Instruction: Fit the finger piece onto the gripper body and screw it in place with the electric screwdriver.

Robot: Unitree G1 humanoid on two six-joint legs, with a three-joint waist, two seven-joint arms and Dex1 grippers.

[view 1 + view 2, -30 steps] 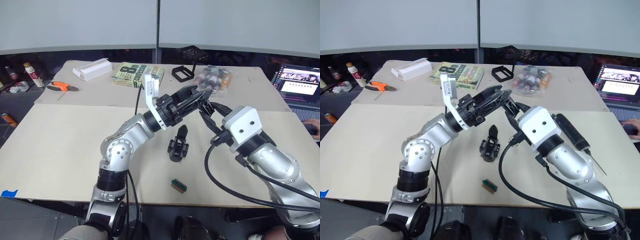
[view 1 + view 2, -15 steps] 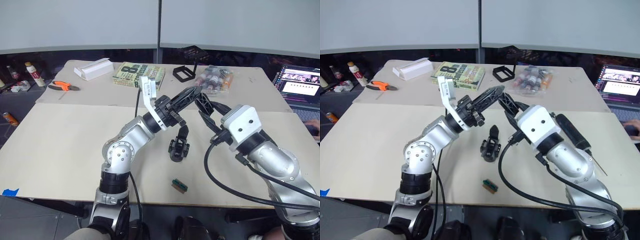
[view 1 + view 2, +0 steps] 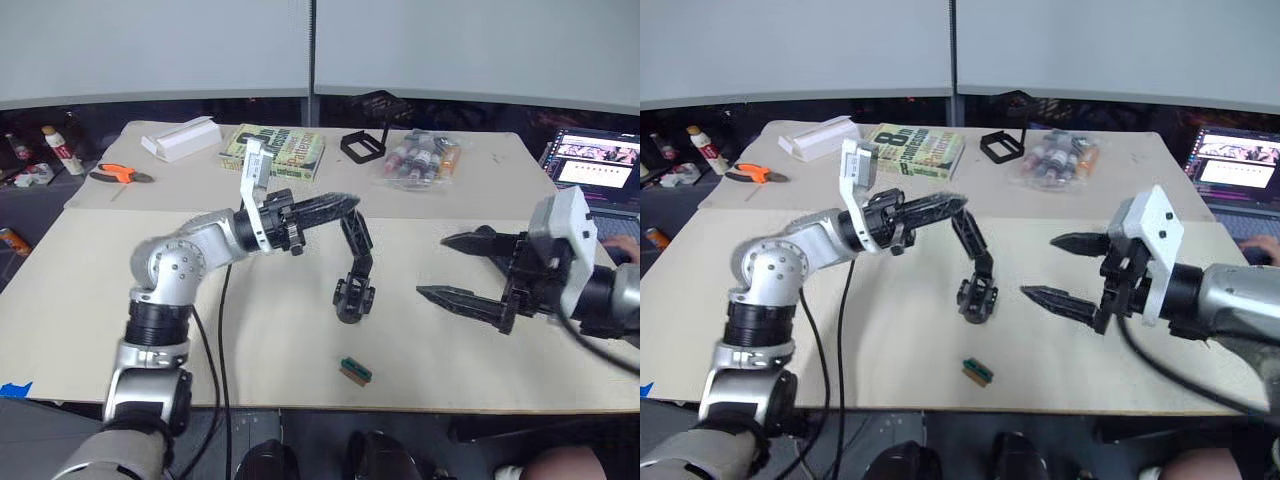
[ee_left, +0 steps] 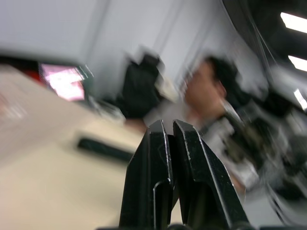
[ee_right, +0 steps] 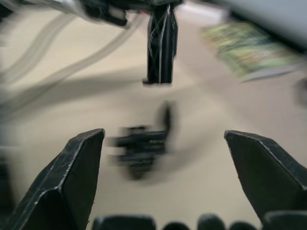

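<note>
Head views, with 12 o'clock pointing away from the robot. The gripper body [image 3: 352,298] stands near the middle of the tabletop [image 3: 80,300], its round base down. The left claw [image 3: 338,204] reaches in level from 9 o'clock. Its two fingers [image 4: 163,163] are pressed together with barely a slit between them, and they pinch the upper end of the finger piece [image 3: 356,243]. The piece hangs steeply downward from the claw tip, directly over the gripper body. In the head views its lower end overlaps the body. In the right wrist view the finger piece [image 5: 161,43] ends above the blurred gripper body [image 5: 141,143] with a gap between them.

The right claw [image 3: 447,268] hovers at 3 o'clock of the gripper body, apart from it. It points toward the body and is spread wide, with nothing between its fingers [image 5: 72,177].

A small green-and-brown block [image 3: 356,371] lies at 6 o'clock of the gripper body, near the tabletop's front edge. Along the far edge, from 10 o'clock to 1 o'clock, lie:
- orange-handled pliers [image 3: 118,174]
- a white box [image 3: 182,138]
- a book [image 3: 275,150]
- a black square frame [image 3: 362,147]
- a clear bag of small bottles [image 3: 420,158]

A lit laptop [image 3: 590,160] sits off the tabletop at 2 o'clock.
</note>
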